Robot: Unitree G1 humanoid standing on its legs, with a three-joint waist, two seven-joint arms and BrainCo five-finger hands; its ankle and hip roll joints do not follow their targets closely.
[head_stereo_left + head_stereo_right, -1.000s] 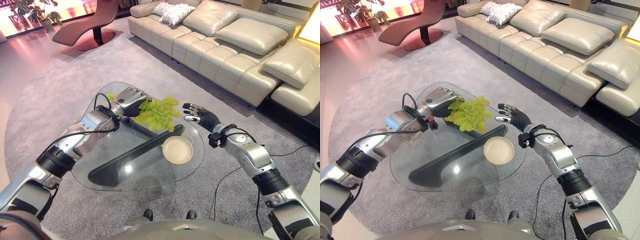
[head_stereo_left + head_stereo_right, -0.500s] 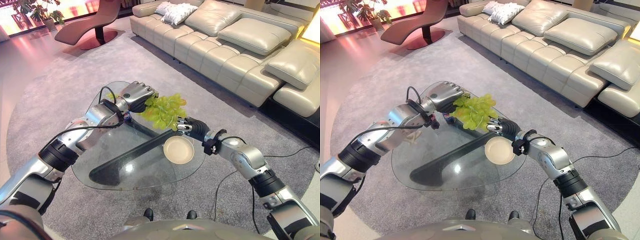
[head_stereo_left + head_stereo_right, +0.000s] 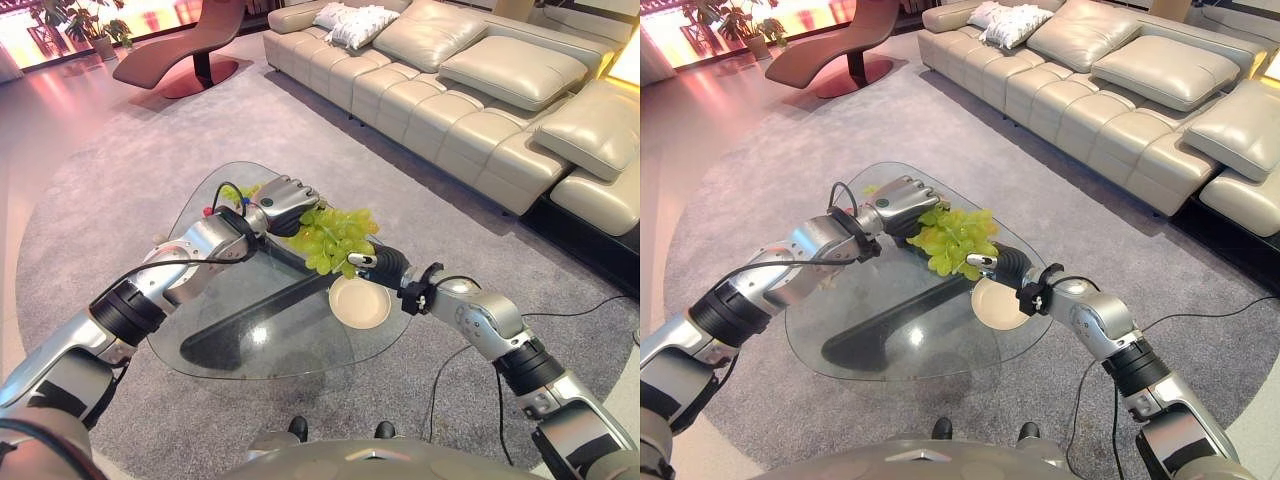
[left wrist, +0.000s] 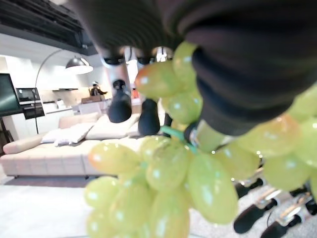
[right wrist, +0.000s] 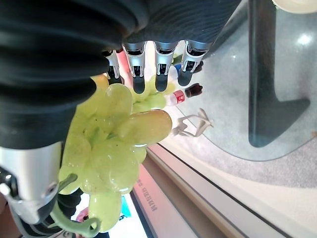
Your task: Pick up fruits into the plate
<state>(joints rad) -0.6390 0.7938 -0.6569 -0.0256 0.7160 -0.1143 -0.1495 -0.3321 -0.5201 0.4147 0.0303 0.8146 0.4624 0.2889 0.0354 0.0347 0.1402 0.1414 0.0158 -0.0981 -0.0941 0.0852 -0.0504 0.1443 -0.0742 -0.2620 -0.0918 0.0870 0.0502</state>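
A bunch of green grapes, smooth, glossy and oval, hangs from the left hand, whose silver fingers are curled round the top of the cluster; in the left wrist view the grapes crowd right under the dark ribbed cover. The right hand sits just beneath the bunch with its fingers fairly straight, the lowest grapes resting against it; its own wrist view shows grapes pressed by the palm and a green stem curling past. Whether that hand actually pinches anything I cannot tell; the fingers look relaxed.

Just beside the right hand, on its near side, lies the plate, a small round cream dish, shallow and matte. It rests near the right-hand edge of the worktop, a clear glass slab of rounded triangular outline on a dark base that shows through it. A small red-capped item stands behind the left wrist. The glass toward the robot, below both forearms, is bare. Grey carpet surrounds the worktop, with a beige padded leather sofa well beyond the hands.
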